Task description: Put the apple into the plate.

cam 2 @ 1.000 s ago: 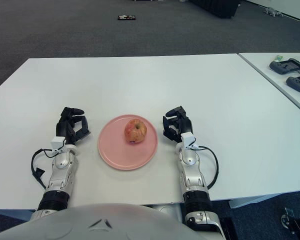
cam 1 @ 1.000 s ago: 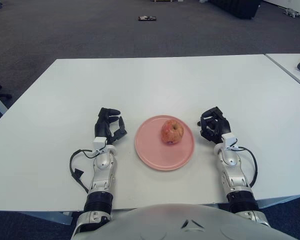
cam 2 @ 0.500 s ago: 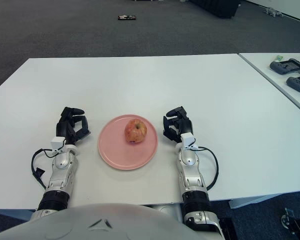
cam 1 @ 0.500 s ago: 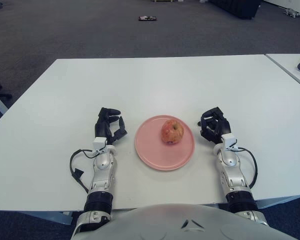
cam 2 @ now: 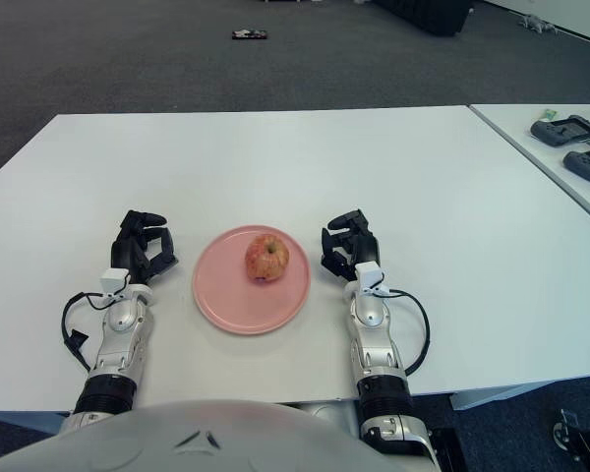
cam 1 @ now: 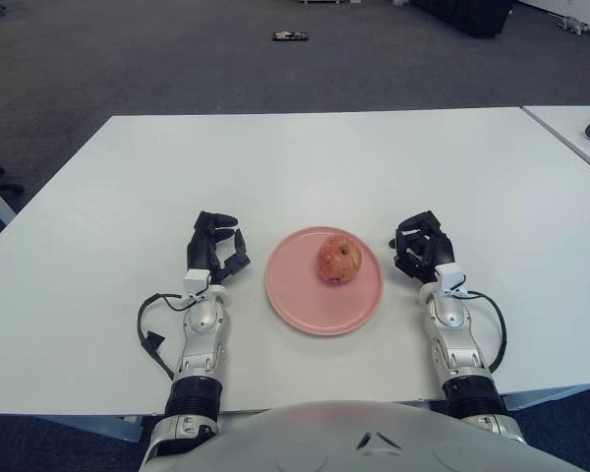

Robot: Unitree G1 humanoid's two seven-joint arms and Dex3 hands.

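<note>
A red-yellow apple sits upright on a pink plate near the front middle of the white table. My left hand rests on the table just left of the plate, fingers relaxed and empty. My right hand rests on the table just right of the plate, fingers loosely curled and empty. Neither hand touches the apple or the plate.
The white table stretches far behind the plate. A second table at the right edge holds dark devices. A small dark object lies on the grey carpet beyond.
</note>
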